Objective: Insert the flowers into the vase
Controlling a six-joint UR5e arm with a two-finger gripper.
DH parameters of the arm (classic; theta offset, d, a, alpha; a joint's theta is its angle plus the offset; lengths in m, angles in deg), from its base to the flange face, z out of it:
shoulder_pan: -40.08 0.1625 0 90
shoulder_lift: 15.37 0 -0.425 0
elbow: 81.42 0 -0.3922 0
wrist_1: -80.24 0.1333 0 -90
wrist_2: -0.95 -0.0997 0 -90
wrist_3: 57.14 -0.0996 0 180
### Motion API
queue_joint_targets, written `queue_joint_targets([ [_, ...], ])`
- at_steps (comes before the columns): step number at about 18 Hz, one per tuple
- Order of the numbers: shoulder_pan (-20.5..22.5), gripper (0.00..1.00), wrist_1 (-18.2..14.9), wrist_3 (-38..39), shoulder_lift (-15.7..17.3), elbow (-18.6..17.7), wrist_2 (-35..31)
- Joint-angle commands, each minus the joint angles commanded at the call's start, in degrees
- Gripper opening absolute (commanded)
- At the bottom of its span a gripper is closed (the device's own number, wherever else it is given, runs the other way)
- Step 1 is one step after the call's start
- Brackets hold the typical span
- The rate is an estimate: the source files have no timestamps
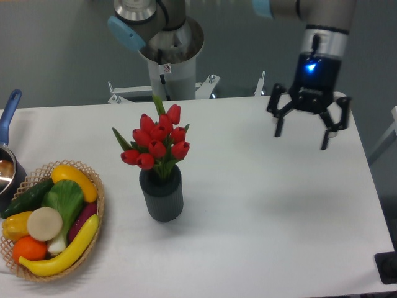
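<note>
We see the flowers (157,141) standing in the vase (162,194), their pale green stems dropped into its round mouth and the red buds fanned out above the rim, leaning slightly to the left. We judge the bunch to be light and soft: the buds and leaves would crush or bend under a firm squeeze, so the place to take hold, if any correction were needed, is the bundled stems just above the vase's mouth, where they are gathered together and stiffest. The vase itself is a short dark grey cylinder with fine vertical ribs; it looks stable enough to stay upright under the bunch, though its ribbed side would give a decent grip. It stands on the white bench (267,217), just to the right of the wicker basket (93,186) of fruit and vegetables, with a blue-handled pot (8,121) further beyond the basket. Our end effector (308,125) hangs above the bench well to the right of the vase and further back, its fingers spread apart and holding nothing. From how things lie, we judge the insertion done, with the flowers resting on their own.
</note>
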Motion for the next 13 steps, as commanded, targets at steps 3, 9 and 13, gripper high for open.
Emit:
queue_joint_targets([
  [3,-0.35,1.00,-7.81,-7.99,0.35,2.90,-5.55],
  [9,0.52,1.00,-17.77,-22.57,0.53,6.07,-13.89],
  [13,0.26,1.00,-19.01,-30.34,1.50,5.11,-18.57],
])
